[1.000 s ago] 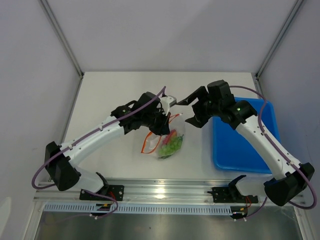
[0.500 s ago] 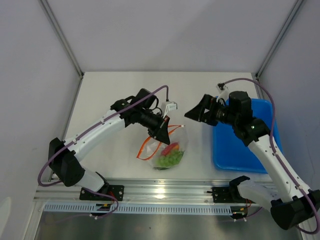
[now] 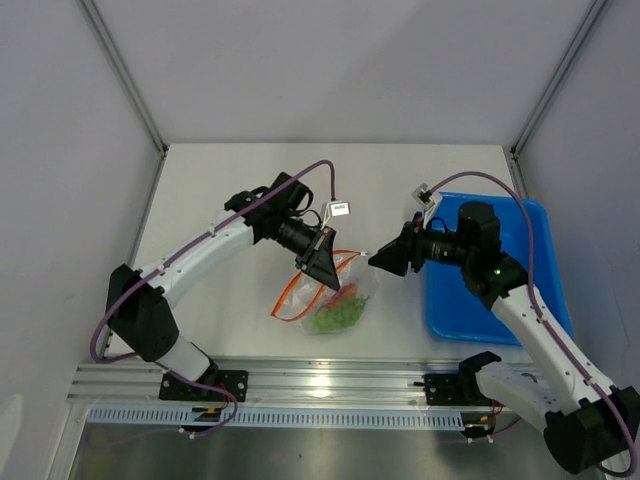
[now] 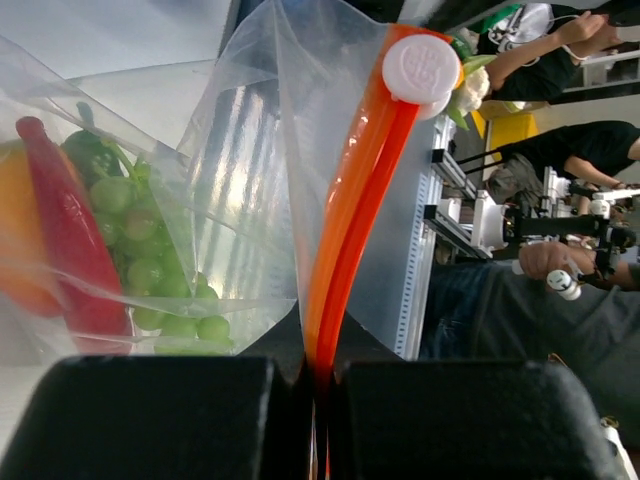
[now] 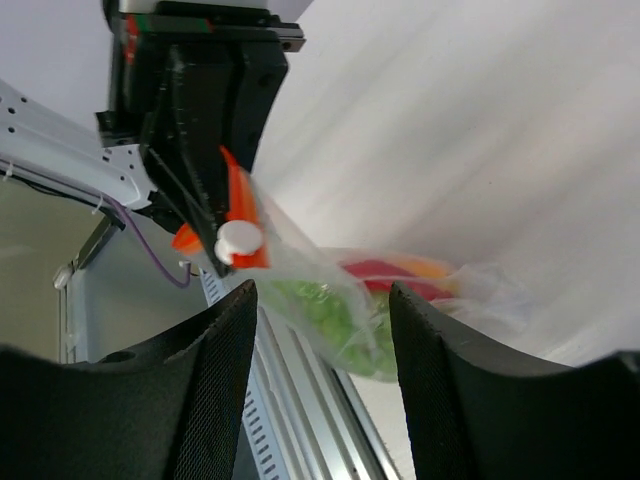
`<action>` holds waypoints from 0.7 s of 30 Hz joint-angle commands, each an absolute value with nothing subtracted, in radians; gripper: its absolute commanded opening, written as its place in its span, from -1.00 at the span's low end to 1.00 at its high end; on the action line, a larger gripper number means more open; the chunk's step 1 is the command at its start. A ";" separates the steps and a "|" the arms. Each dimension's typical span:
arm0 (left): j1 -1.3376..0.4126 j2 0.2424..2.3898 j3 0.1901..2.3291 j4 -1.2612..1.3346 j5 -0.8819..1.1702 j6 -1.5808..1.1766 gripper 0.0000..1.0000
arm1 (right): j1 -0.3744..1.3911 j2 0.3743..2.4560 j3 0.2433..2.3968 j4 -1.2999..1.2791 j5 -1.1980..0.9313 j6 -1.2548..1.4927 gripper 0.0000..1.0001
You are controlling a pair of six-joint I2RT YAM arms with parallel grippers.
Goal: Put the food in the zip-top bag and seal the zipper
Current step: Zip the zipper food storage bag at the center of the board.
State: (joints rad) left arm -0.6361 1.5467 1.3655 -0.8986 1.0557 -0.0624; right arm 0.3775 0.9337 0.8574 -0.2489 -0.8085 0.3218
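Left tool point(image 4: 318, 372) clamps the zipper point(image 4: 345, 220) low in its view. Right tool point(image 5: 318, 310), jaws apart, should close squarely on the white slider point(image 5: 239, 238), then pull straight along the zipper.

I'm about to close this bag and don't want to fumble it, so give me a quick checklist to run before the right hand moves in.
1. Food inside the zip-top bag: ok. The grapes and red pepper show through the plastic.
2. Left hand shut on the zipper: ok.
3. Right hand open: ok, jaws apart.
4. Right hand on the white slider: not ok, it is apart from it.
5. Zipper fully sealed: cannot tell.
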 commanded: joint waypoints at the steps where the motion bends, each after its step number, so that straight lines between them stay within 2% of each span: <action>1: -0.635 1.522 1.379 -0.859 1.161 -0.081 -0.99 | 0.374 0.985 0.868 -0.126 -0.868 0.242 0.15; 5: -0.635 1.526 1.370 -0.858 1.192 -0.084 -0.99 | 0.376 1.048 0.882 -0.078 -0.908 0.230 -0.02; 13: -0.635 1.523 1.345 -0.839 1.224 -0.097 -0.99 | 0.374 1.111 0.864 0.072 -1.044 0.281 -0.18; 21: -0.635 1.552 1.378 -0.868 1.177 -0.097 -0.99 | 0.376 1.114 0.844 0.094 -1.127 0.336 -0.50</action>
State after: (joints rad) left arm -0.6361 1.5471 1.3476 -0.8787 1.1515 -0.0895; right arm 0.3756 1.1221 0.8539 0.0246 -1.0584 0.3141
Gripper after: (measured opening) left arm 0.005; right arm 0.264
